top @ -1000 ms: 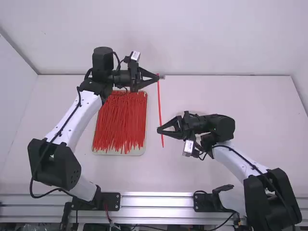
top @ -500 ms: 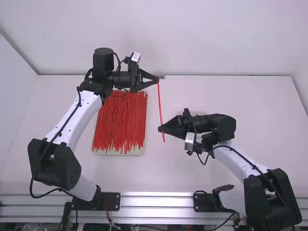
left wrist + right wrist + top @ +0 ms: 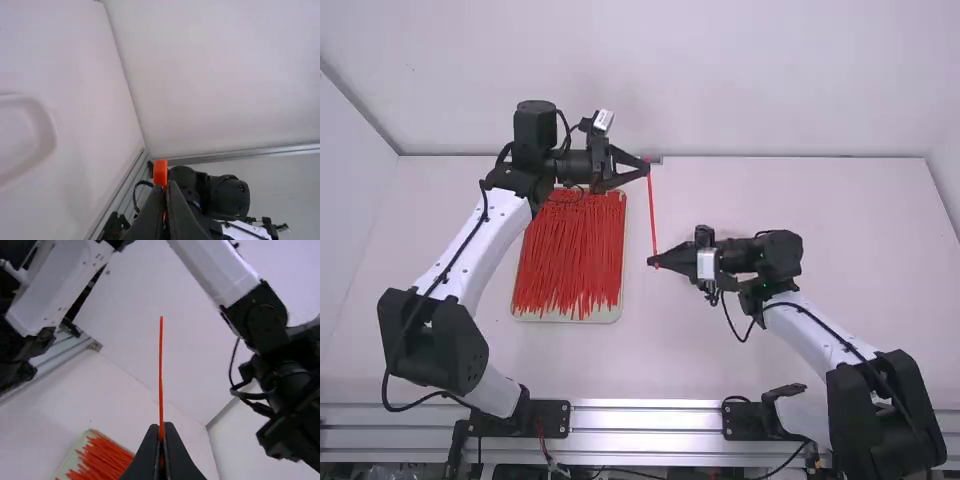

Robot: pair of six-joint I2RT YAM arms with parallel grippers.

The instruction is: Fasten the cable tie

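Table (image 3: 840, 230), white, under both arms. Right gripper (image 3: 658, 262), nearest item, close to the table's middle: fingers pinched tight on the near tip of the cable tie (image 3: 652, 215). Tray (image 3: 570, 318), pale, at 9 o'clock from that gripper, loaded with spare ties (image 3: 572, 250) of the same red, lying side by side lengthwise. Cable tie: one strap spanning the two grippers and running from the right gripper toward 12 o'clock; it hangs clear of the table. Left gripper (image 3: 642, 171), farthest item, at 12 o'clock near the table's back edge: fingers closed on the tie's far end, with the head (image 3: 160, 172) standing just proud of the fingertips in the left wrist view. Handling, as judged: very light, thin, springy plastic, likely smooth and apt to slide or twist in a loose pinch; it should bend readily into a loop but will whip if an end is released. Best hold is probably close to the tail tip for steering and just behind the head, leaving its slot free. Appearance: bright red-orange, narrow, straight and unlooped, small blocky head at one end, plain tapering tail at the other; not yet fastened.
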